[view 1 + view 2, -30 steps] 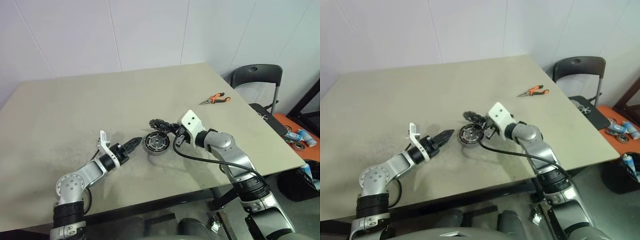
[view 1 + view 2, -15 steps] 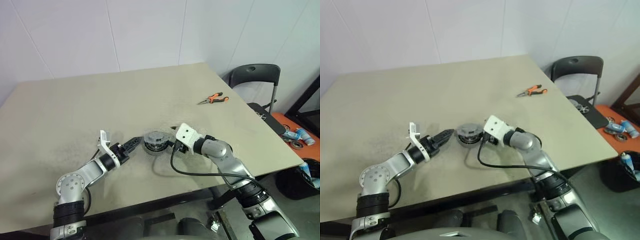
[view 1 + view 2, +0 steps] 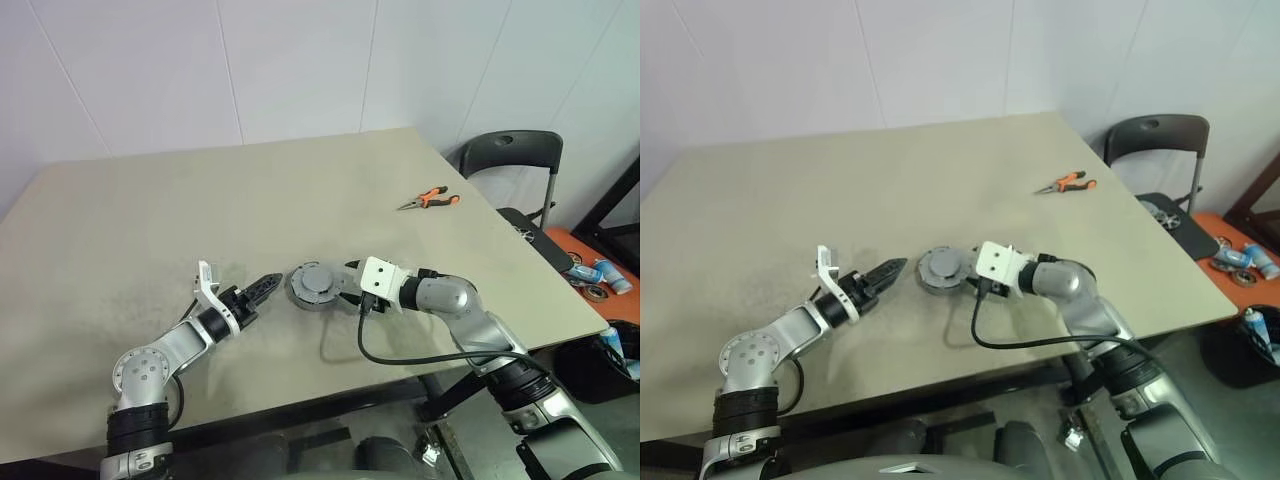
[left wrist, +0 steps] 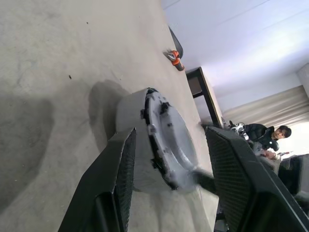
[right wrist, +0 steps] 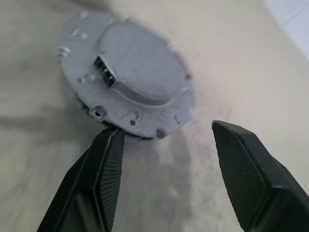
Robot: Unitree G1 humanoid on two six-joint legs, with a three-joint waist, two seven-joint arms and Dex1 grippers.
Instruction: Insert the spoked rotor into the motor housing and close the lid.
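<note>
The round grey lid (image 3: 318,281) lies flat on top of the squat dark motor housing (image 3: 304,299) at the middle of the table. It shows close up in the right wrist view as a ribbed lid (image 5: 130,82) with a small connector block. The spoked rotor is hidden. My right gripper (image 3: 347,294) stands open just right of the housing, its fingers (image 5: 104,183) wide apart and off the lid. My left gripper (image 3: 270,283) points at the housing from the left, open, its fingers (image 4: 113,193) short of the housing wall (image 4: 128,121).
Orange-handled pliers (image 3: 430,198) lie near the table's far right edge. A dark chair (image 3: 510,160) stands beyond that corner, with cans on an orange mat (image 3: 595,272) on the floor. A person (image 4: 270,135) sits in the distance.
My right gripper brought the lid down onto the housing, let go of it and drew back a little to the right. The left arm has not moved.
</note>
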